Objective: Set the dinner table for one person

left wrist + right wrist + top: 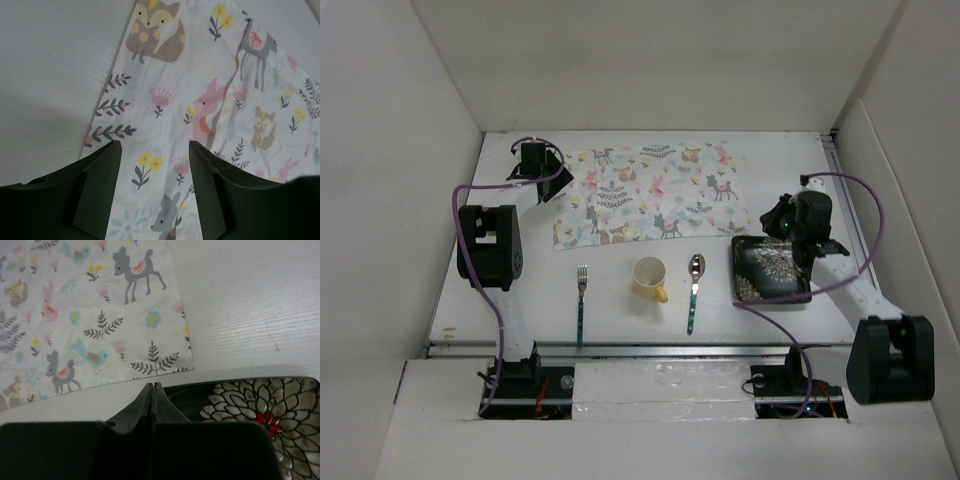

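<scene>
Over the far left corner of the pastel animal-print cloth placemat [210, 100], the left hand [155, 150] hangs with its two dark fingers [102, 180] spread well apart and nothing between them; printed cloth shows through the gap. Off to the right, the right hand [153, 387] has its fingers pressed flat together with no gap. Their tips line up in view with the far rim of the dark square plate with a white-petalled flower pattern [260, 410], and I cannot tell whether they touch that rim.

That plate lies just beyond the placemat's near right corner. Left of it, along the placemat's near edge, three things sit in a row, apart from one another: a metal spoon with a teal handle [694, 290], bowl pointing away from the arms; a yellow mug [649, 277], upright; and a metal fork with a teal handle [581, 305], tines pointing away. The large plain white table [630, 328] lies under all of it, filling the space between the white side walls.
</scene>
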Motion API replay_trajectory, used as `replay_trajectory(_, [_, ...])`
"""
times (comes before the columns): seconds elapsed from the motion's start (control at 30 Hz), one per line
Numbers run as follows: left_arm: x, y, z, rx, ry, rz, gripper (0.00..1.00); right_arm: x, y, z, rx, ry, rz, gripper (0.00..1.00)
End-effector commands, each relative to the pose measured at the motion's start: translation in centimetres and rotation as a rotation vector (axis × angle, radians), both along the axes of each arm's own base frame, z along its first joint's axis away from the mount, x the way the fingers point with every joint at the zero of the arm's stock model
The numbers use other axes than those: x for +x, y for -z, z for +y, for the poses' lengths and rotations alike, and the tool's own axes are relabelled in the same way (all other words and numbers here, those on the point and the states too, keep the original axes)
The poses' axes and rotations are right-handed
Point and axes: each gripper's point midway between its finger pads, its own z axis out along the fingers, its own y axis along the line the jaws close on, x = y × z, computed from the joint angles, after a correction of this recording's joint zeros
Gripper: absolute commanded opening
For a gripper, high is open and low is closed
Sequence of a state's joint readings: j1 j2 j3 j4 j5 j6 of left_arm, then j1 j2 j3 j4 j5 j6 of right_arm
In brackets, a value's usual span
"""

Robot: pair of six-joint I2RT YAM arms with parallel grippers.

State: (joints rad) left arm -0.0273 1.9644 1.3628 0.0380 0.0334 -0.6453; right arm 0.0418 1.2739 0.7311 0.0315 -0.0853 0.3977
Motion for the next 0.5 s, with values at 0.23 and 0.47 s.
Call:
replay_trajectory(0.23, [1.8, 0.1, -2.1, -0.026, 0.119, 0.020, 0.53, -7.4, -3.4, -7.2, 0.022, 0.436, -0.180, 0.52])
replay_trajectory(0.47, [-1.0, -20.2, -7.4, -0.026, 0.215, -0.386, 0.57, -9.2, 2.2, -13.5, 0.050, 0.574, -0.027, 0.64])
